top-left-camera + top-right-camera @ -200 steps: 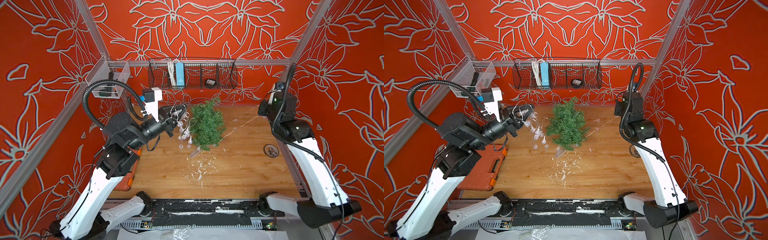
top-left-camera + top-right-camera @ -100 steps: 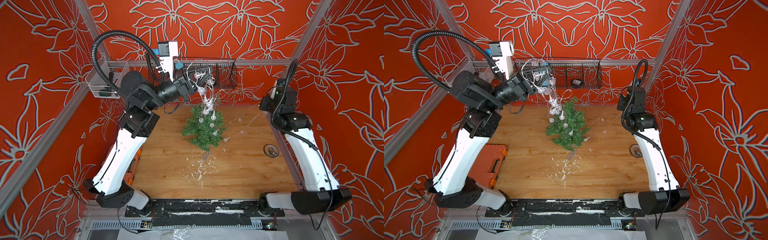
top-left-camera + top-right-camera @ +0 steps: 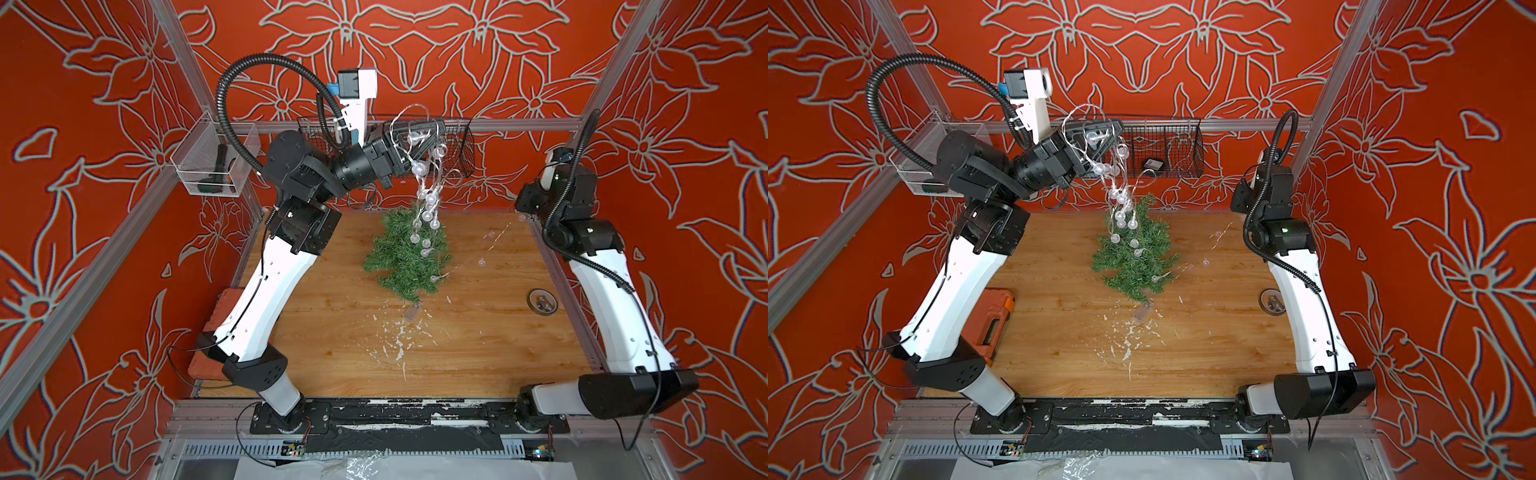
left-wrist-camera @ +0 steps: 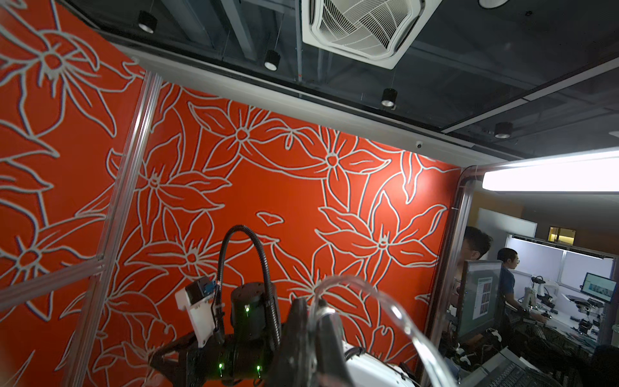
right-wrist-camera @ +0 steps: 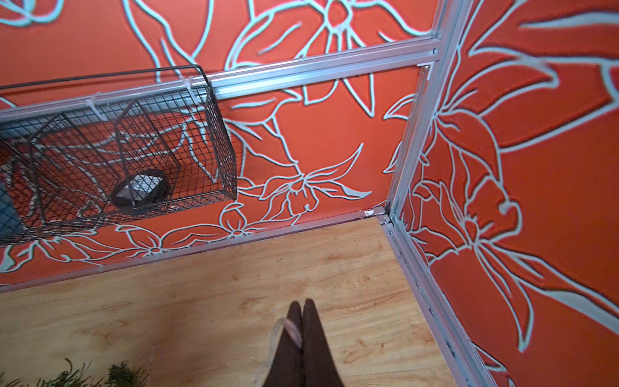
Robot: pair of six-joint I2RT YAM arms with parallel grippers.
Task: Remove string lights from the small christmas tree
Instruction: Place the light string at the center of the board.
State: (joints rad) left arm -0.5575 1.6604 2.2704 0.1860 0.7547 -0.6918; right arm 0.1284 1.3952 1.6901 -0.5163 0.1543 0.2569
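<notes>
Left side: my left tool sits high above the bench, closed on the string lights. In the left wrist view a clear loop of the wire arcs out from between the fingers. Bulbs bunch at this tool and hang in a strand straight below it, down to the small christmas tree. The tree is on the bench under the tool, thin top toward the back wall; I cannot tell whether it lies flat. Several bulbs rest across its branches.

Just past the trunk end, a small clear battery box lies among white flecks.

From the tree the wire runs on toward my right tool, which is well above the bench by the back right corner. Its jaws are pressed together, with a blurred clear strand caught at them.

Behind the left tool: wire basket on the back wall.
</notes>
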